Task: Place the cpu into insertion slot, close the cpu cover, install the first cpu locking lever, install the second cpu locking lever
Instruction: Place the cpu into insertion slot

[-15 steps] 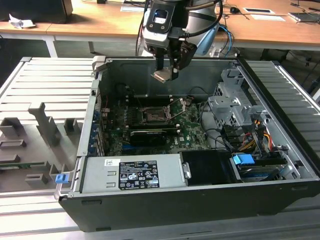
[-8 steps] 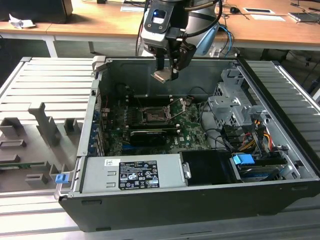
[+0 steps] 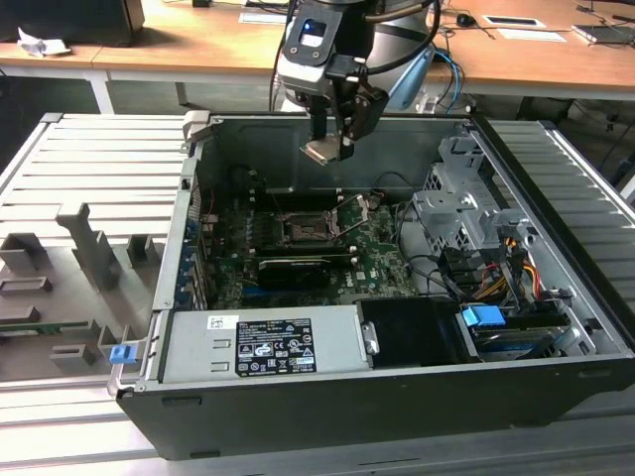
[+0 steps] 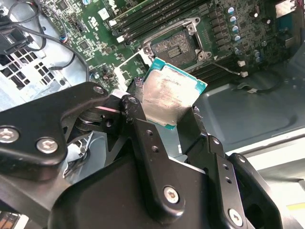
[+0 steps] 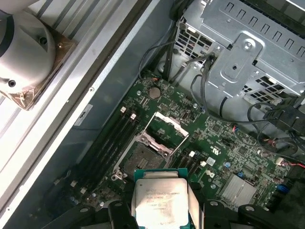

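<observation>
- Grey ribbed tabletop carries an open computer case, one dark wall nearest in the exterior view.
- Just inside that wall lies a silvery power supply. A metal drive cage stands toward the exterior view's right.
- Farther in, the green board holds a long black card.
- Just behind the card sits the insertion slot, open, with the cpu cover raised off it.
- Above the board and clear of the slot, the tool is clenched on the cpu. Its fingers press two opposite edges, and the plate is tilted.
- Wooden desks stand beyond.
</observation>
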Controlling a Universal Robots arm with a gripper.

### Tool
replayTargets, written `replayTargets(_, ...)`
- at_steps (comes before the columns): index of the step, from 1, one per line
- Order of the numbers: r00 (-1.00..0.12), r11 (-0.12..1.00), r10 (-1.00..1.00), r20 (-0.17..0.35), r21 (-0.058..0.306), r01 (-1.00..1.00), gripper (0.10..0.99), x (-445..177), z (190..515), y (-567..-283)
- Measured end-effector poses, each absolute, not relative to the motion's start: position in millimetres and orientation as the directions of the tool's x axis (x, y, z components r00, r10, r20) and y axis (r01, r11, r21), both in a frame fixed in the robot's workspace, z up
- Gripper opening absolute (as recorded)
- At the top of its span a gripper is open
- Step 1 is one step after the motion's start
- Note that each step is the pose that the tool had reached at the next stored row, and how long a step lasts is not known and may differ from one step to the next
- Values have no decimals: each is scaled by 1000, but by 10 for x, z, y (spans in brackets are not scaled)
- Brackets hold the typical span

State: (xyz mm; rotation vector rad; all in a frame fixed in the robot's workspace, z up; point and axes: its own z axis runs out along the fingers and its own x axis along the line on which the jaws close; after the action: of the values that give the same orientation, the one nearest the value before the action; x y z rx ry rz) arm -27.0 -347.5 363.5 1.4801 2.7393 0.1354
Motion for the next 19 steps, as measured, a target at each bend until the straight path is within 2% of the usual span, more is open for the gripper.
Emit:
replayTargets(15, -494, 490, 869, 19, 88, 867, 529, -270, 3631, -3475)
replayTargets(19, -431, 428, 902, 19, 88, 899, 529, -270, 3626, -3475)
